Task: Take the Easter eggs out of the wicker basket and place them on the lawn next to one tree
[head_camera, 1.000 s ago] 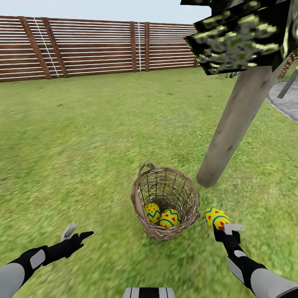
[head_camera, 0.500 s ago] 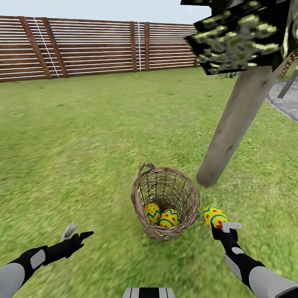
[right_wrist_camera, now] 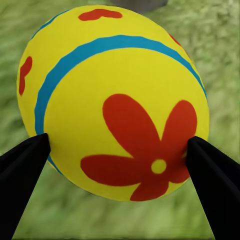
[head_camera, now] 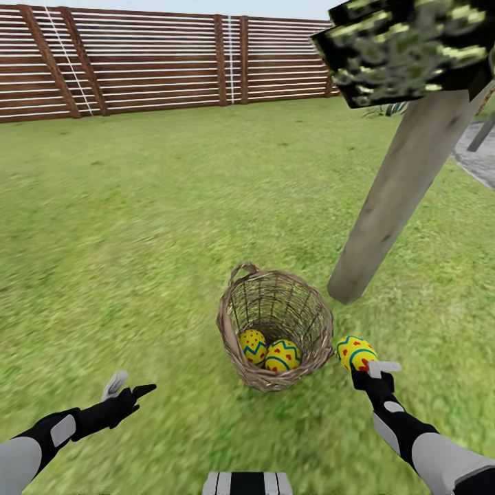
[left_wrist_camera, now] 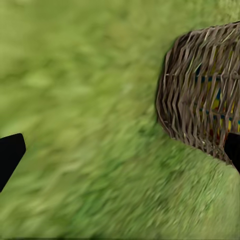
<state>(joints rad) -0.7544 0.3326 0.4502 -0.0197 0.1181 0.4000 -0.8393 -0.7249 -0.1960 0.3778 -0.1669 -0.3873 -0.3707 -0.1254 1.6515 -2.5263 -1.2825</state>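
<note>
Black fingers of the right gripper [head_camera: 364, 363] pinch one yellow Easter egg [head_camera: 355, 352] from both sides; in the right wrist view the two fingertips [right_wrist_camera: 22, 170] press against that held egg [right_wrist_camera: 112, 100], which carries a blue band, a red flower and red hearts. In the head view this egg sits low over the lawn [head_camera: 151, 227], just beside the right wall of the wicker basket [head_camera: 275, 326] and near the foot of the tree trunk [head_camera: 395, 192], which leans up to the right toward blocky dark-green leaves [head_camera: 412, 45].

Inside the basket lie the other two eggs, one with red dots [head_camera: 253, 346] and one with a blue zigzag [head_camera: 282, 356], touching each other at the bottom. The basket's small loop handle [head_camera: 242, 270] stands on its far rim.

The left gripper [head_camera: 127, 388] hangs above the grass well to the left of the basket, its fingers spread wide and holding nothing. In the left wrist view the woven basket wall [left_wrist_camera: 200, 95] shows over the green grass [left_wrist_camera: 75, 100], with hints of yellow through the weave.

Beyond the lawn runs a brown slatted fence [head_camera: 137, 62], and a strip of grey paving [head_camera: 478, 155] shows at the right edge.
</note>
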